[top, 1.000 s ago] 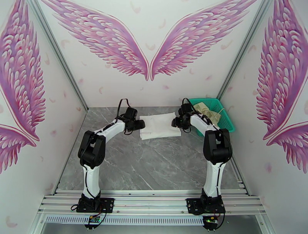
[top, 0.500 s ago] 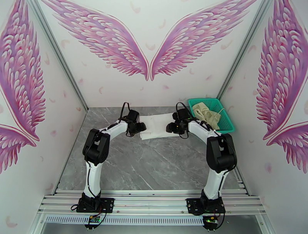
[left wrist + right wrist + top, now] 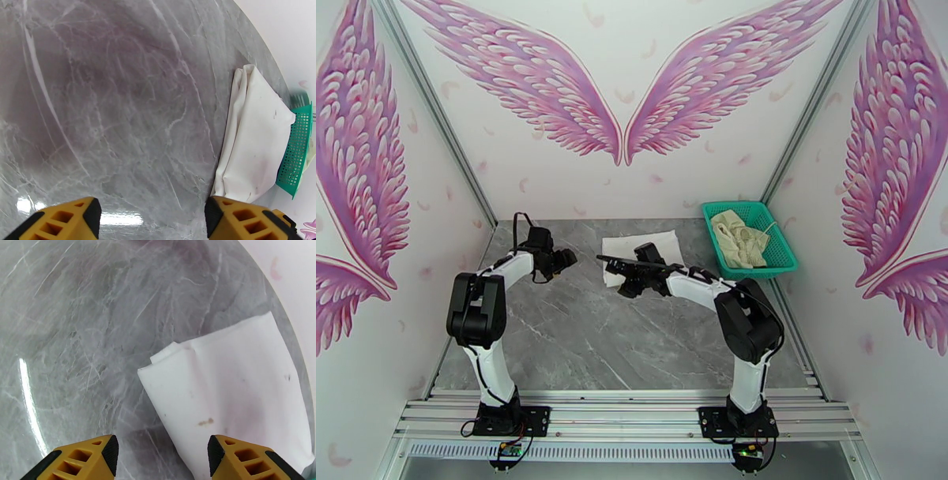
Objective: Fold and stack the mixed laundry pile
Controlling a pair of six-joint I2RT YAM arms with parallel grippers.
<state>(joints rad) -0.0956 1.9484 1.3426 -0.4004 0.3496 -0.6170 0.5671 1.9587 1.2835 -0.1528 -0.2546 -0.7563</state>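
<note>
Both released and empty, our left hand [image 3: 567, 257] and right hand [image 3: 626, 283] have backed off the folded white cloth shirt [image 3: 663, 243] at the grey marble tabletop's [image 3: 632, 347] far centre, so the cream-beige cloth garment [image 3: 739, 233] in the teal-green plastic mesh basket [image 3: 782, 254] seems next.

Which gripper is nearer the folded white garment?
Right. Right gripper hangs at the near corner of the folded white garment; left gripper is off to its left.

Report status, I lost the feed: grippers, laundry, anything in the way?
Left gripper open, empty. Right gripper open over folded white shirt's corner. Cream garment in green basket. No obstruction seen.
</note>
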